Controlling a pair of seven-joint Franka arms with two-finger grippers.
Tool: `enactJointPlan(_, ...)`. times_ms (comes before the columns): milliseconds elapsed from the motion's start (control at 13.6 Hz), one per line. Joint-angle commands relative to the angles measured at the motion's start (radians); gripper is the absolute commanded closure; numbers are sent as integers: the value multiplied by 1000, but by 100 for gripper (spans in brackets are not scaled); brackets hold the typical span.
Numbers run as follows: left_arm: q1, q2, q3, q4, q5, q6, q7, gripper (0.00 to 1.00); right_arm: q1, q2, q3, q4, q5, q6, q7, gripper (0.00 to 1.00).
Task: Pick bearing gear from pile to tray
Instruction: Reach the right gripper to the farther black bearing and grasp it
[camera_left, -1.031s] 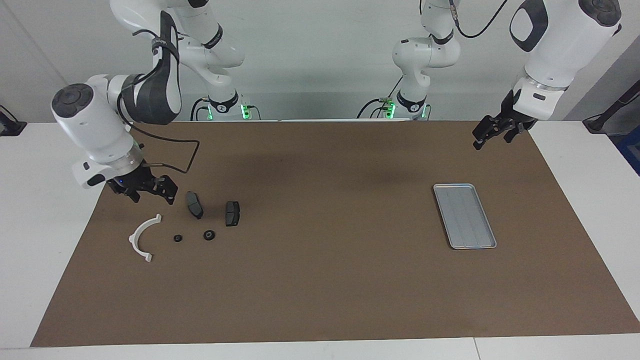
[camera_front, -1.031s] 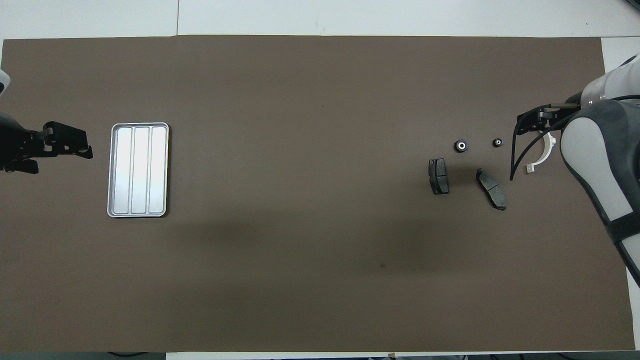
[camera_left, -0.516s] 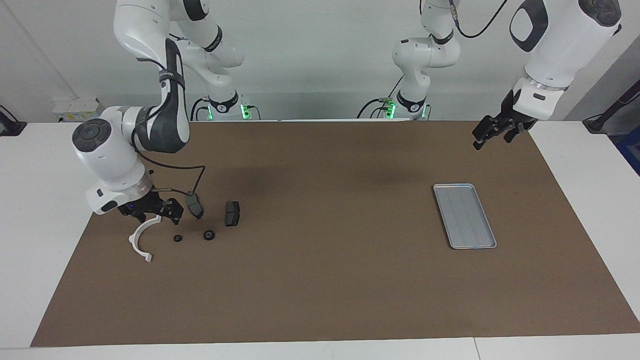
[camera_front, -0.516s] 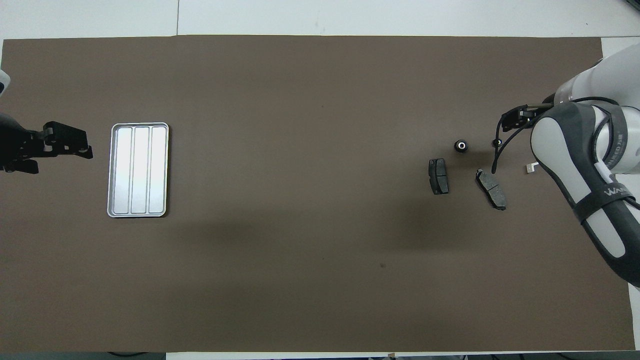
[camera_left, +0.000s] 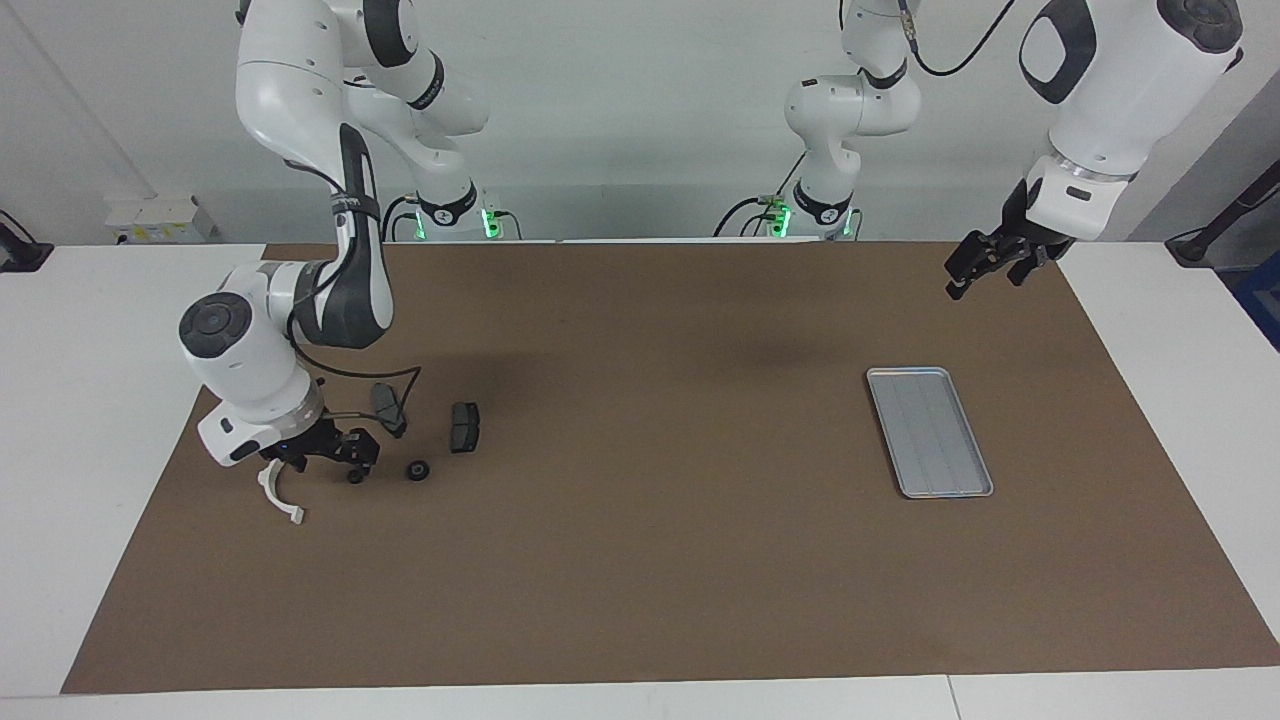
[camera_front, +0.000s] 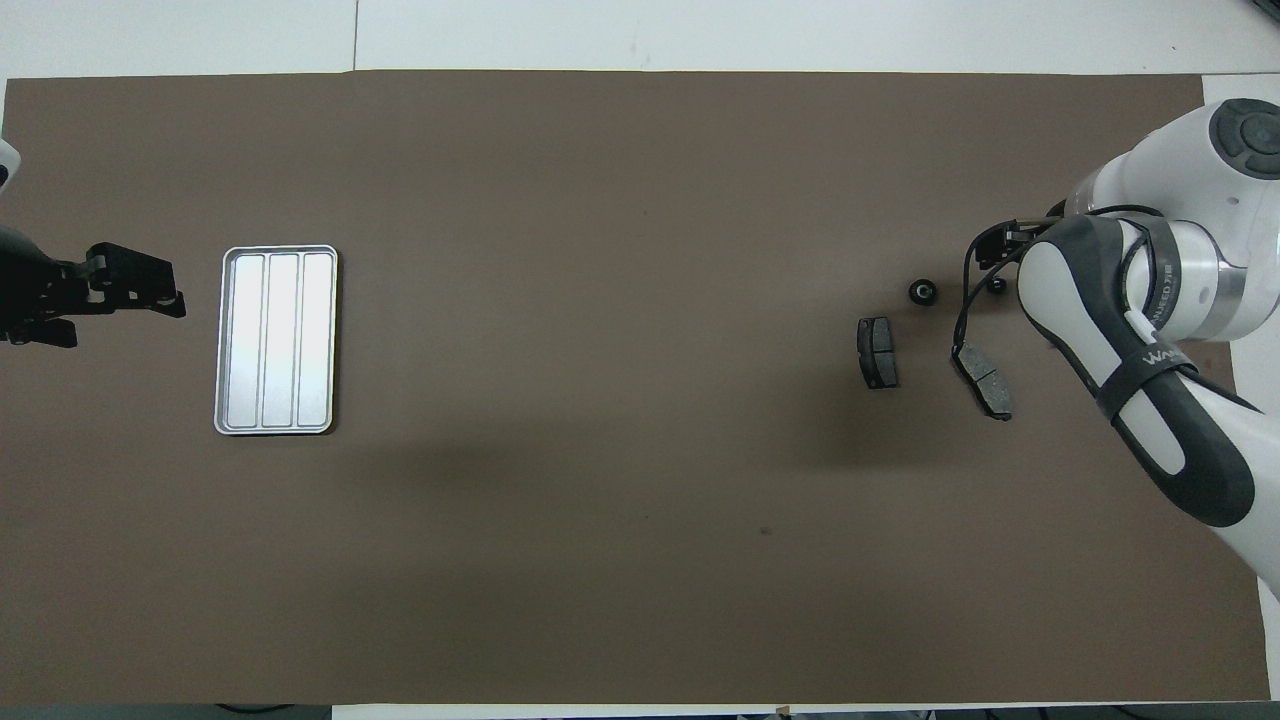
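Overhead view shows us little of the right gripper (camera_front: 990, 245): only a dark edge of it pokes out past the arm's own white and grey forearm, which covers the rest. That forearm also hides the white semicircular bracket completely there. In the facing view we see the bracket (camera_left: 272, 493) only in part, its upper end tucked under the gripper body. We read the right gripper (camera_left: 335, 455) as low over the pile at the right arm's end of the brown mat (camera_left: 640, 560), its fingers spread apart with nothing held between them.

Just beside its fingertips lies the smaller black round piece (camera_left: 355, 476), half masked from above by the arm's cable (camera_front: 962, 310); we cannot tell whether gripper and piece touch. The larger round piece (camera_left: 418, 470) sits a little farther from the gripper toward the table's middle, and from above its pale centre can be made out (camera_front: 920, 292). Two brake-pad plates lie nearer to the robots than the gripper: one (camera_left: 390, 408) partly crossed by the cable, the other (camera_left: 464, 427) clear of it.

We see the left gripper (camera_left: 978, 268) waiting in the air, its fingers parted and empty, over the mat's end near the tray (camera_left: 930, 432). The tray holds nothing, and lies well apart from the pile.
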Motion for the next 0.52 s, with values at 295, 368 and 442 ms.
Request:
enactJointPlan(295, -2, -29, 2, -33, -11, 10, 7, 0, -3, 20, 7, -19, -20, 26, -28, 8)
enactJointPlan(368, -2, -29, 2, -33, -11, 10, 9, 0, -3, 20, 7, -25, -19, 28, -37, 8)
enactJointPlan(442, -2, -29, 2, -33, -11, 10, 7, 0, -3, 20, 7, -27, -19, 28, -39, 8)
